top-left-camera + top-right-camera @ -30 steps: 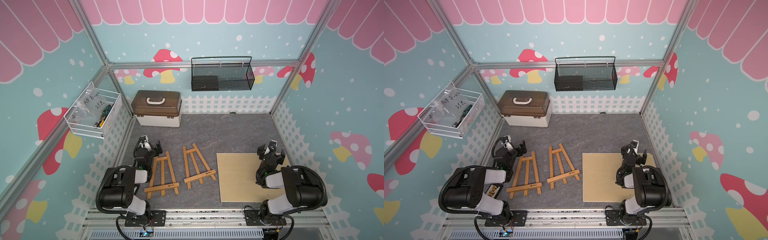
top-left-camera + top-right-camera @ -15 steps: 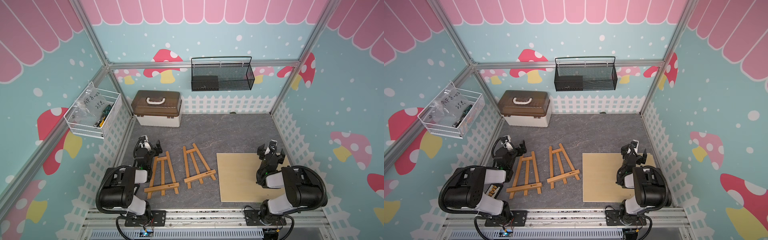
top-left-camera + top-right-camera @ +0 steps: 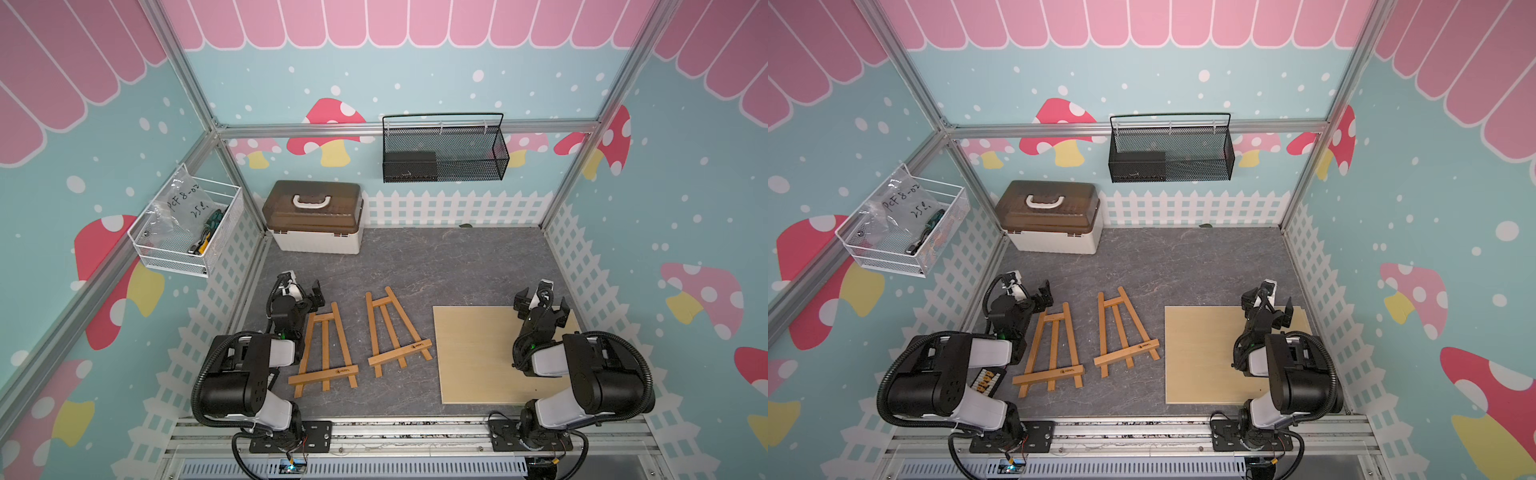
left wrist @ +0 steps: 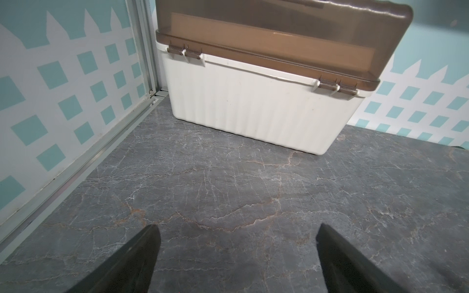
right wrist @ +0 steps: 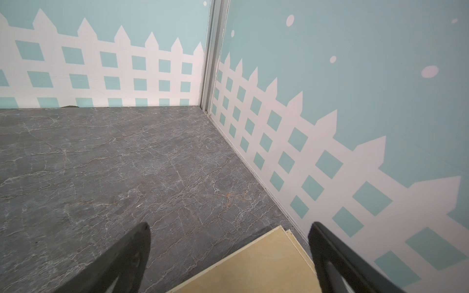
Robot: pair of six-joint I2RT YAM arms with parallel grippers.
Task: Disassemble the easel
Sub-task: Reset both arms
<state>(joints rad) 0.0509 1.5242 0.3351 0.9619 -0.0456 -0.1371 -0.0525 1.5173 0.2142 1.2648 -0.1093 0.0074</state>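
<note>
Grey marbled bench (image 3: 436,266). White storage box (image 3: 316,239) in back left corner, brown translucent lid shut, white handle on top; in left wrist view, two pairs of brown clips on rim of storage box (image 4: 253,106). Black mesh basket (image 3: 469,166) hung on back wall, dark block (image 3: 409,160) inside at one end. White wire basket (image 3: 174,259) on left wall holds handwritten-labelled plastic bag (image 3: 183,203) and green-handled tool (image 3: 215,219). Pale plywood board (image 3: 478,353) flat on bench, right side. Small dark scrap (image 3: 465,225) at foot of back wall.

Both top views high overhead, whole scene shared, wrist views low, facing rear
</note>
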